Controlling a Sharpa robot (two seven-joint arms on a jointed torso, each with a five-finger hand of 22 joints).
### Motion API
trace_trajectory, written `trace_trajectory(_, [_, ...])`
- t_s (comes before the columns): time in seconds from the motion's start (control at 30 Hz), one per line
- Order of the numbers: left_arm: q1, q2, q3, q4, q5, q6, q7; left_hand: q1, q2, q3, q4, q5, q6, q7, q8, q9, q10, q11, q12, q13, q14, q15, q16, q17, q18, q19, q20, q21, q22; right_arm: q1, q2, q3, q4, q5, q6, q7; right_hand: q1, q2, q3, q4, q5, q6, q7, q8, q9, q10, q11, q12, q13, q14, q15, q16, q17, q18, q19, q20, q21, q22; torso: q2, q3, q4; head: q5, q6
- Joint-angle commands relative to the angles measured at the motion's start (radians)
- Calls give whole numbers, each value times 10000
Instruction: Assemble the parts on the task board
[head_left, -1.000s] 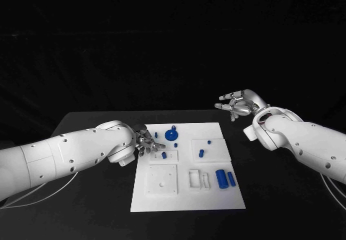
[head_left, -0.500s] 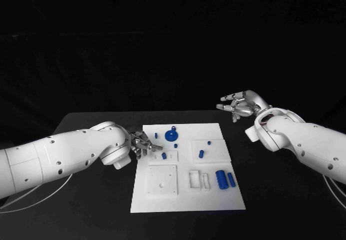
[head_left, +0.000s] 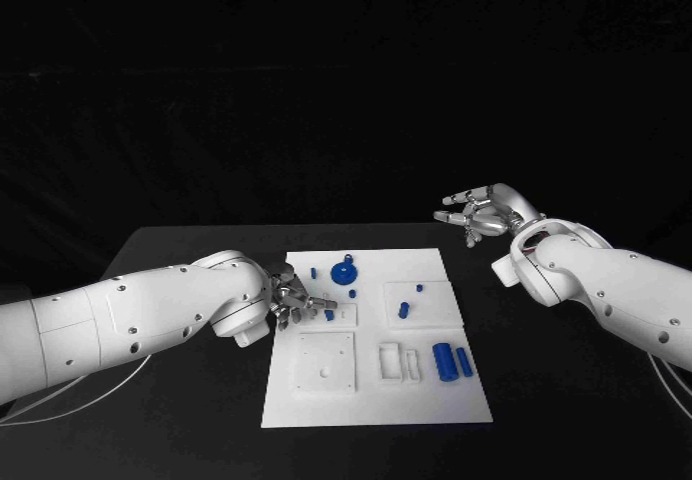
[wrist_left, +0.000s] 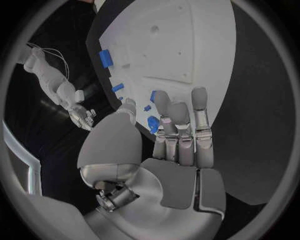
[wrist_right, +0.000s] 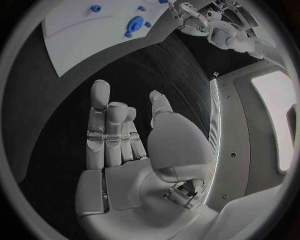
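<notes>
As far as I can tell, this one is somewhere early-to-middle, not close to finished. On the board (head_left: 372, 400) a blue gear (head_left: 343, 271) sits near the far edge, with a few small blue pegs (head_left: 405, 308) standing or lying around the middle, some of them on a raised white block (head_left: 413, 300). Down at the near right, two blue cylinders (head_left: 443, 359) lie side by side, just beside a white holder (head_left: 392, 360), so I'd guess those haven't gone in yet. The square plate (head_left: 326, 362) at the near left has holes and nothing blue in it. Which pegs are properly seated I can't tell, too small.

The left hand (head_left: 296, 297) is over the board's left edge, fingers pointing toward the small pegs there. From the left wrist view its fingers (wrist_left: 180, 120) are straight and side by side with nothing between them and the thumb, so it's released, holding nothing, with a small blue piece (wrist_left: 153, 123) just past the fingertips. The right hand (head_left: 476, 213) hangs up in the air well off the board's far right corner, fingers loosely bent but apart, also empty.

Surface is a plain black counter (head_left: 173, 260), matte, with the white board lying flat in the middle. Room behind is just black, nothing to make out.
</notes>
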Motion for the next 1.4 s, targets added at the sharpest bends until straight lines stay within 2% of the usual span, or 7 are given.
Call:
trace_trajectory(0.03, [6, 124, -41, -63, -165, 230, -77, -33, 55, 29, -9, -40, 266, -53, 119, 48, 480, -12, -6, -9, 20, -4, 58, 23, -72, 43, -20, -33, 177, -8, 1, 6, 24, 8, 68, 80, -58, 2, 11, 51, 54, -58, 16, -49, -5, -62, -20, 22, -22, -10, -25, -60, -11, 210, 357, 61, 48, -20, 17, 7, -19, -4, 9])
trace_trajectory(0.23, [-4, 359, -168, -243, -203, 264, -75, 57, 269, 143, -30, -36, 334, -78, 136, 222, 479, -20, 30, -5, 20, -13, 75, 39, -73, 44, -24, -24, 180, -9, 7, 6, 28, 10, 67, 80, -58, 2, 11, 51, 54, -58, 16, -49, -5, -62, -20, 22, -22, -10, -25, -60, -11, 210, 357, 61, 48, -20, 21, 11, -26, -27, 2])
trace_trajectory(0.37, [-26, 489, -217, -346, -210, 255, -54, 102, 407, 185, -50, -35, 347, -106, 151, 683, 477, -31, 35, -16, 16, -16, 78, 41, -74, 38, -24, -8, 179, -10, 13, 6, 30, 10, 71, 80, -58, 2, 11, 51, 54, -58, 16, -49, -5, -62, -20, 22, -22, -10, -25, -60, -11, 210, 357, 61, 48, -20, 33, 2, -19, -62, -8])
trace_trajectory(0.87, [-52, 809, -243, -810, -271, 331, -94, 257, 1021, 53, -353, -27, 318, -164, 187, 1893, 476, -56, 58, -5, 21, -28, 109, 18, -74, 24, -26, 34, 180, -10, 28, 6, 41, 10, 70, 76, -58, 2, 11, 51, 54, -58, 16, -49, -5, -62, -20, 22, -22, -10, -25, -60, -11, 210, 357, 61, 48, -20, 16, -1, 1, -96, -65])
trace_trajectory(1.1, [-56, 990, -249, -1062, -274, 615, -74, 292, 1425, -145, -951, 6, 417, -218, 269, 2435, 475, -73, 73, 14, 14, -26, 139, -1, -73, 6, -10, 47, 181, -10, 46, 6, 38, 10, 77, 76, -58, 2, 11, 51, 54, -58, 16, -49, -5, -62, -20, 22, -22, -10, -25, -60, -11, 210, 357, 61, 48, -20, 21, 1, -12, -87, -96])
trace_trajectory(1.27, [-72, 1098, -261, -1222, -257, 802, -59, 239, 1759, -397, -1459, 388, 382, -226, 178, 2904, 474, -71, 78, 39, -1, -14, 183, -46, -59, -18, 6, 71, 181, -11, 59, 6, 34, -15, 80, 80, -50, 11, 14, 49, 61, -44, 15, -50, -5, -49, -23, 35, -17, 3, -27, -42, 4, 211, 360, 59, 62, -27, 19, 3, -7, -108, -112])
trace_trajectory(1.4, [-79, 1147, -265, -1313, -248, 890, -49, 236, 1829, -469, -1578, 424, 376, -218, 104, 2993, 471, -64, 65, 45, -10, -13, 192, -67, -54, -25, 12, 81, 182, -14, 83, 6, 18, -39, 84, 82, -49, 8, 14, 45, 83, -35, 14, -49, -5, -52, -22, 30, -23, -2, -27, -56, -7, 211, 355, 60, 61, -29, 19, 9, -7, -104, -123])
